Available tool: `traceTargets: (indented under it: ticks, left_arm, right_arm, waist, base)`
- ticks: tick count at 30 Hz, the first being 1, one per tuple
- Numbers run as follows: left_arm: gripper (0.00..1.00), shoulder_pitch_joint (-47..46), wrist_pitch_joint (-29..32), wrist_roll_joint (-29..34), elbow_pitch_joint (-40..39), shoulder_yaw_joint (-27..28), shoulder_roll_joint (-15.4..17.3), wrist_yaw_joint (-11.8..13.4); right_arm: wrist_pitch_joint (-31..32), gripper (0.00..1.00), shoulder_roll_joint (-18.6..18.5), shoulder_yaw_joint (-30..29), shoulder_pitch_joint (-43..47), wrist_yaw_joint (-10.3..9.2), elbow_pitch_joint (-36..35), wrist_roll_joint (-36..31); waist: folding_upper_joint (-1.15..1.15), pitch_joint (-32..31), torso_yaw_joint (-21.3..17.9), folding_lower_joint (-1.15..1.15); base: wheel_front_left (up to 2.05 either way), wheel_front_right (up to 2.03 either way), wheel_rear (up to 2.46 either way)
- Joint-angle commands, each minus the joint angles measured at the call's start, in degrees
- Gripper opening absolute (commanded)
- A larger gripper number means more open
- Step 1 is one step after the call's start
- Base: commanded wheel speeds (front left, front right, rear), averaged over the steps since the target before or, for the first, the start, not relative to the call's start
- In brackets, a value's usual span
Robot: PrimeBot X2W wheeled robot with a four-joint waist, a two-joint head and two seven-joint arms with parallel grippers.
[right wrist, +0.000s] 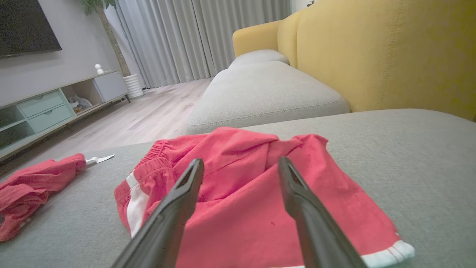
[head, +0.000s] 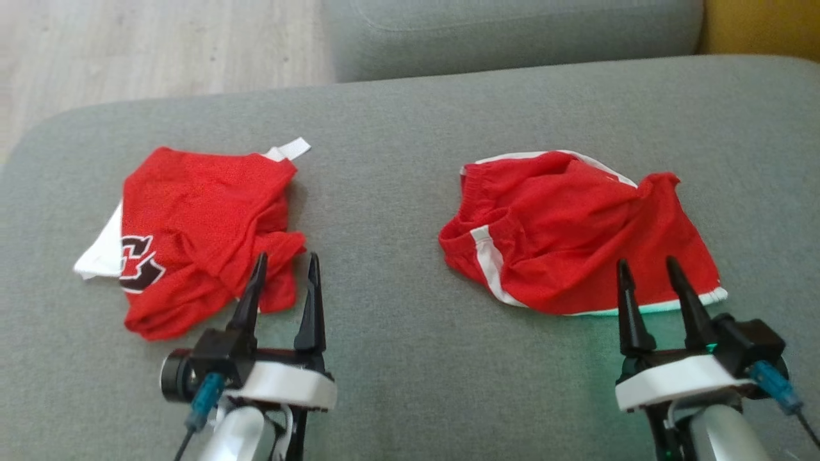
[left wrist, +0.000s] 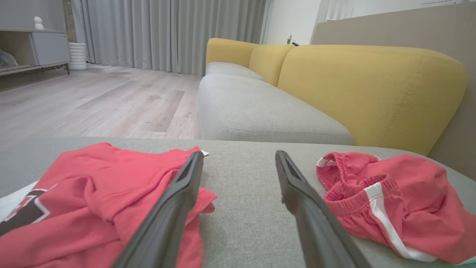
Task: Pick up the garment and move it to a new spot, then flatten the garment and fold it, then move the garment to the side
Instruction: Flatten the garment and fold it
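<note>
A: What carries everything?

B: A broad grey sofa cushion (head: pixel 397 192). Two crumpled red garments lie well apart on it.

A: Which lies where?

B: The red jersey (head: pixel 198 218) with the dark logo is on the left. The red shorts (head: pixel 576 243), white-striped, are on the right, with their long axis running across and the waistband to the left.

A: And the arms?

B: The left gripper (head: pixel 287 257) points at the jersey's near right corner, fingers spread wide and empty. The right gripper (head: pixel 646 261) points at the shorts' near hem, fingers likewise apart, holding nothing. Each garment lies just ahead of its nearer arm, so I judge a forward-and-down reach comes next.
</note>
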Motion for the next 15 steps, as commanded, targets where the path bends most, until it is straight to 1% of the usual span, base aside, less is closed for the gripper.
traceTargets:
  ticks: [1,5,8,11,15]
  left_arm:
    - [1.00,-1.2,-0.5,0.6,-2.0,2.2,0.1,-0.3]
    - [1.00,-0.3,-0.5,1.8,-1.2,3.0,-0.7,-1.3]
    - [1.00,-1.8,-0.5,3.3,1.2,1.8,-1.1,-3.8]
    - [1.00,-4.4,-0.1,4.5,4.1,-0.6,-0.7,-6.6]
    - [1.00,-9.7,3.2,5.9,6.7,-4.4,-0.4,-10.4]
  right_arm:
    - [-0.6,1.00,-0.4,1.7,-0.5,-0.04,-2.0,-0.7]
    - [-0.6,1.00,-0.4,2.3,-0.2,-0.04,-2.1,-1.0]
    - [-0.6,1.00,-0.4,2.8,-0.6,-0.04,-2.4,-1.5]
    - [-0.6,1.00,-0.4,2.5,-1.0,-0.04,-2.5,-1.7]
    - [-0.6,1.00,-0.4,2.3,-1.7,-0.04,-2.7,-1.7]
  waist:
    - [0.00,-0.5,0.5,0.01]
    - [0.00,-0.8,0.8,0.01]
    - [0.00,0.1,0.2,0.01]
    - [0.00,1.4,-0.8,0.01]
    - [0.00,3.8,-2.5,0.01]
  base:
    - [0.00,0.00,0.00]
    - [0.00,0.00,0.00]
    - [0.00,0.00,0.00]
    - [0.00,0.00,0.00]
    - [0.00,0.00,0.00]
